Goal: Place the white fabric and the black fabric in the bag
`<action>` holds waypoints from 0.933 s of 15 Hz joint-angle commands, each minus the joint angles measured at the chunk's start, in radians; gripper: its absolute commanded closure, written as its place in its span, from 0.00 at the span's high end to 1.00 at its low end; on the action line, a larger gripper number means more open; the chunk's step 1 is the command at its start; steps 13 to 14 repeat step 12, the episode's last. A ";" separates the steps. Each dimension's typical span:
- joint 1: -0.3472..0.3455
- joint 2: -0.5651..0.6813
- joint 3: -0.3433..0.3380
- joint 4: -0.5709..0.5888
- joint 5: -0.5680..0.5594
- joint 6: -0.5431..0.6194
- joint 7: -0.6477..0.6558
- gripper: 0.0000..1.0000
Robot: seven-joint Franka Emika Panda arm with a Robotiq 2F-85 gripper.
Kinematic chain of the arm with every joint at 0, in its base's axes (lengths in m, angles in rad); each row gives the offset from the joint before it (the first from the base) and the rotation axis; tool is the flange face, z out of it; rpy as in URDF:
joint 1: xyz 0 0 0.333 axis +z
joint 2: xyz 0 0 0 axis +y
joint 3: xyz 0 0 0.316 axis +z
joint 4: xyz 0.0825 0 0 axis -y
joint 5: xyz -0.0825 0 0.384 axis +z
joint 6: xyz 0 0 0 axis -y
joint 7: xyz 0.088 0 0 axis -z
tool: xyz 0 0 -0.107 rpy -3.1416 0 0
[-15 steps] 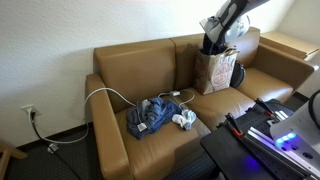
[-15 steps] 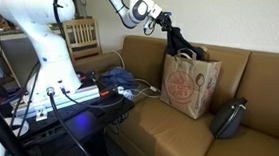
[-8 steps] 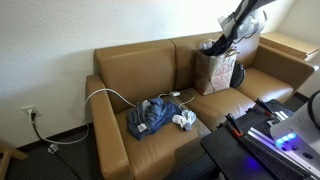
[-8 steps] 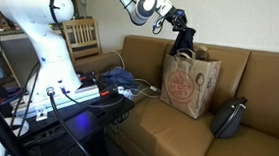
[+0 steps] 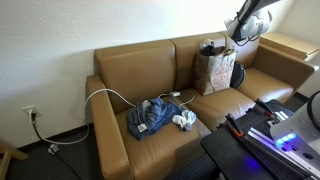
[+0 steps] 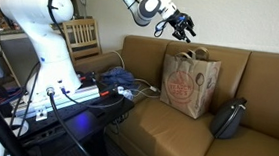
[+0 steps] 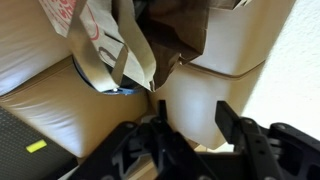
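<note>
A brown paper bag [image 5: 214,72] [image 6: 189,84] stands on the sofa's middle cushion. Something dark, the black fabric [image 5: 212,47], shows at its mouth. The white fabric [image 5: 185,120] lies on the left cushion beside a heap of blue clothes [image 5: 152,116]. My gripper [image 6: 183,29] [image 5: 243,32] hovers just above the bag, apart from it. In the wrist view the gripper [image 7: 193,120] is open with nothing between its fingers, and the bag [image 7: 150,40] with its handles fills the top of the picture.
A dark backpack [image 6: 229,117] [image 5: 238,74] leans next to the bag. A white cable [image 5: 108,95] runs over the sofa's left cushion. A wooden side table [image 5: 288,44] stands behind the sofa's far arm. Robot base and equipment [image 6: 40,70] stand in front.
The gripper has moved sideways away from the bag's mouth and opened. The black fabric that hung from it now sits in the bag.
</note>
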 commanded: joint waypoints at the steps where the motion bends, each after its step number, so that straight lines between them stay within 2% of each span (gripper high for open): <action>1: -0.021 0.059 -0.001 0.006 -0.001 -0.032 -0.002 0.85; 3: 0.041 0.077 -0.047 0.024 0.053 -0.061 -0.039 0.98; 4: 0.077 0.079 -0.074 0.033 0.066 -0.071 -0.043 1.00; 5: 0.142 0.067 -0.104 0.052 0.090 -0.068 -0.025 1.00; 7: 0.244 0.093 -0.178 0.057 0.107 -0.021 -0.035 1.00; 9: 0.342 0.146 -0.221 0.057 0.131 0.004 -0.033 1.00; 10: 0.273 0.073 -0.187 0.075 0.109 -0.010 -0.007 1.00; 11: 0.304 0.086 -0.201 0.079 0.112 -0.013 -0.007 1.00; 14: 0.309 0.085 -0.200 0.079 0.112 -0.013 -0.007 1.00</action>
